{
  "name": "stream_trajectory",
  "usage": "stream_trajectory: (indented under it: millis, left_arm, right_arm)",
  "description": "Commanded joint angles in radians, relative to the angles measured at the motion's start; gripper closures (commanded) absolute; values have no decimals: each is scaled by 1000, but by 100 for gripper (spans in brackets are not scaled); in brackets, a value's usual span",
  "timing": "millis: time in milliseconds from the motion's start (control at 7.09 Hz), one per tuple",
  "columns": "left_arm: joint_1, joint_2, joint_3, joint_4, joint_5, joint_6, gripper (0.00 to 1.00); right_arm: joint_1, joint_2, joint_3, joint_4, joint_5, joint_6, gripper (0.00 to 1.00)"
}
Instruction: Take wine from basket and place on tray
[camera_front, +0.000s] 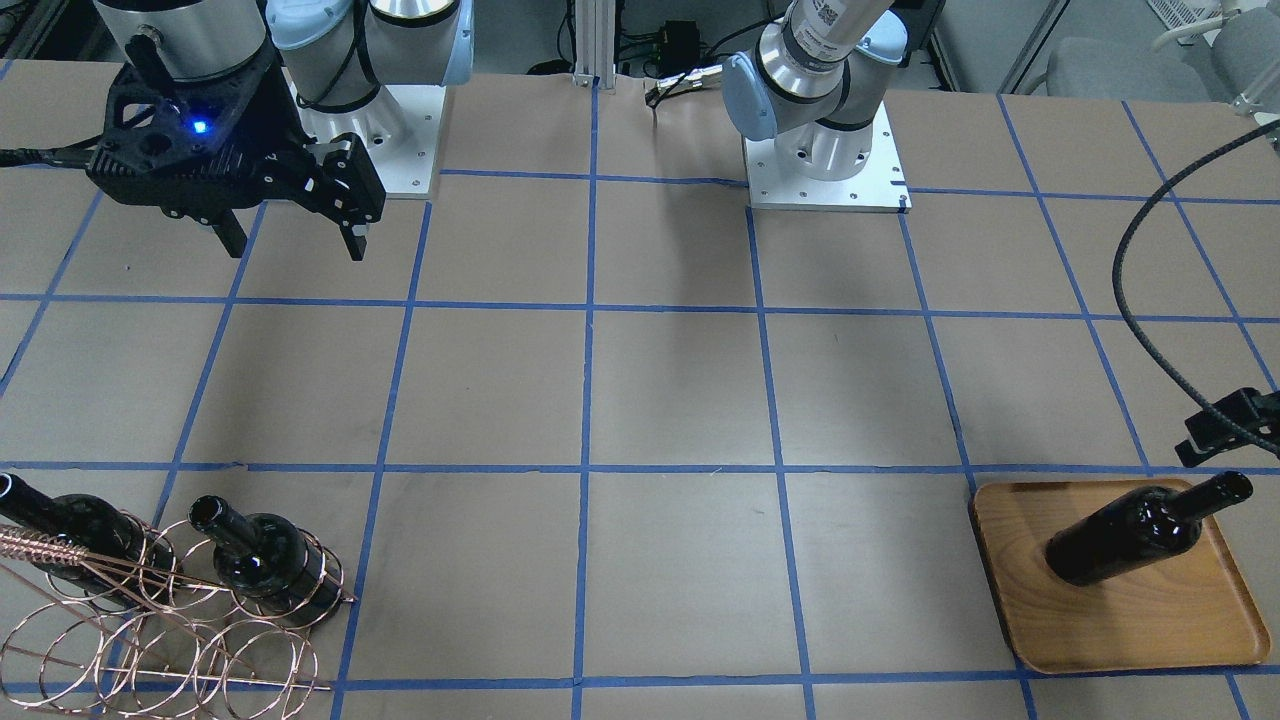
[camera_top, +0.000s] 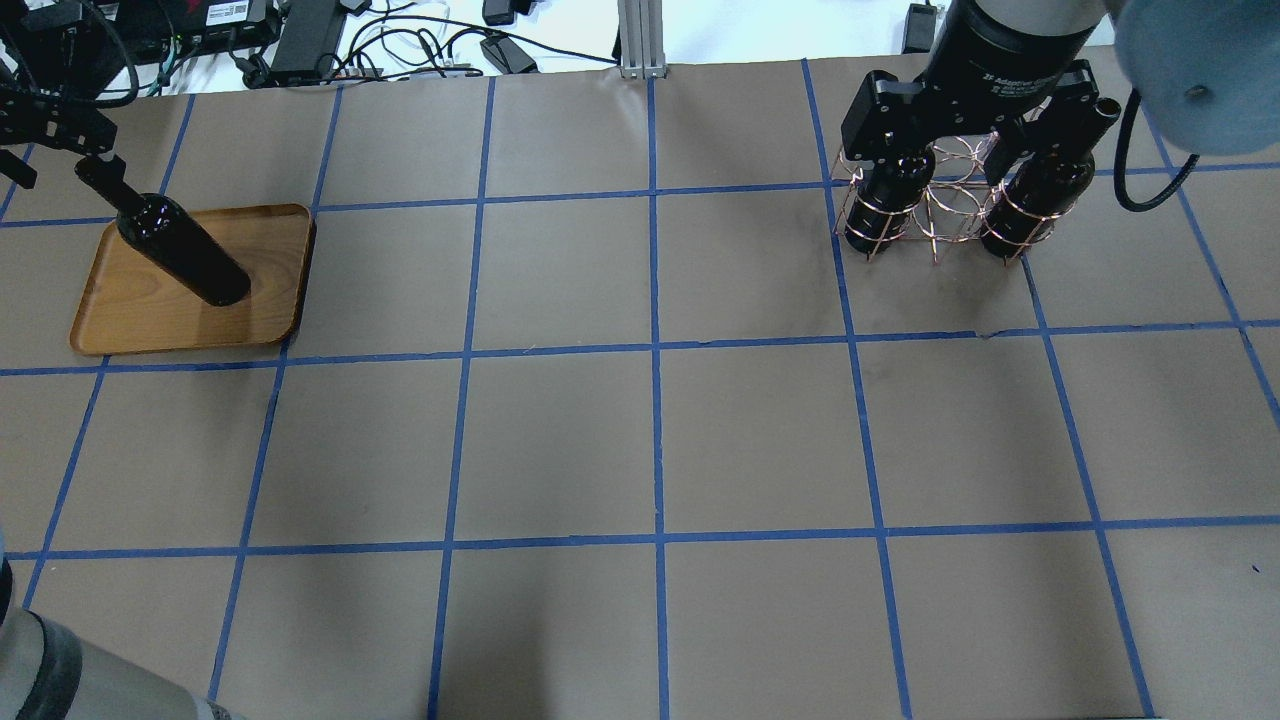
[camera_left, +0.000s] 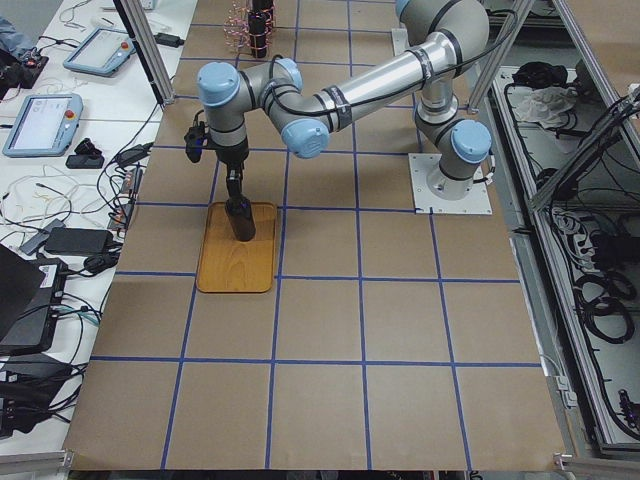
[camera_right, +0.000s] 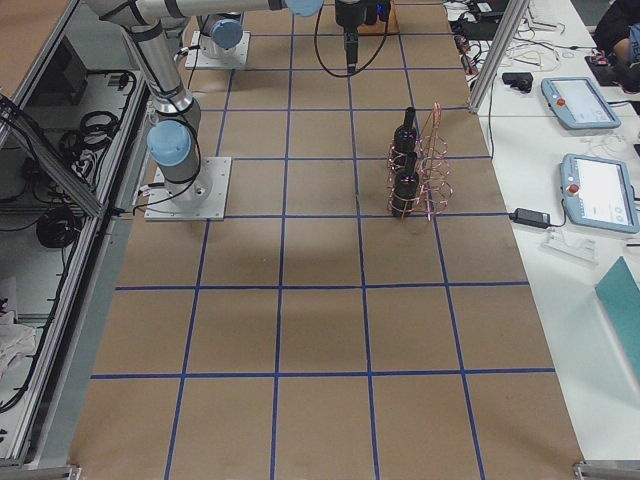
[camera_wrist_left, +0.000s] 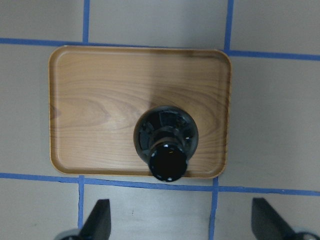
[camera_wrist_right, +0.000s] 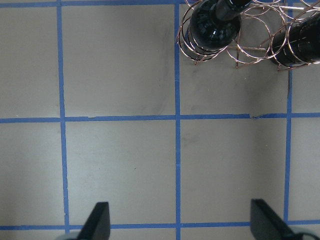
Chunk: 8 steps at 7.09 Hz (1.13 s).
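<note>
One wine bottle (camera_front: 1130, 535) stands upright on the wooden tray (camera_front: 1120, 625) at the table's far left, as the overhead view shows the bottle (camera_top: 180, 255) and the tray (camera_top: 150, 315). My left gripper (camera_wrist_left: 182, 217) is open and hovers just above the bottle's mouth (camera_wrist_left: 167, 162), not touching it. Two more bottles (camera_top: 890, 200) (camera_top: 1035, 205) stand in the copper wire basket (camera_top: 945, 215) at the far right. My right gripper (camera_top: 965, 140) is open and empty, high above the table on the near side of the basket (camera_wrist_right: 250, 42).
The brown table carries a grid of blue tape (camera_top: 655, 350). The two arm bases (camera_front: 825, 170) (camera_front: 385, 150) stand on the robot's side. A black cable (camera_front: 1130, 290) hangs toward the left wrist. Teach pendants (camera_right: 590, 190) lie on a side desk beyond the basket.
</note>
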Motion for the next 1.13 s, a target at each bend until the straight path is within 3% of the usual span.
stream_trajectory:
  millis: [0, 423, 988]
  left_arm:
    - [-102, 97, -5, -59, 6, -98, 0]
    - [-389, 175, -101, -60, 13, -490, 0]
    - [-535, 282, -213, -60, 18, -539, 0]
  right_arm:
    - [0, 0, 1, -1, 10, -3, 0]
    - [0, 0, 1, -4, 4, -3, 0]
    - [0, 0, 1, -10, -5, -3, 0]
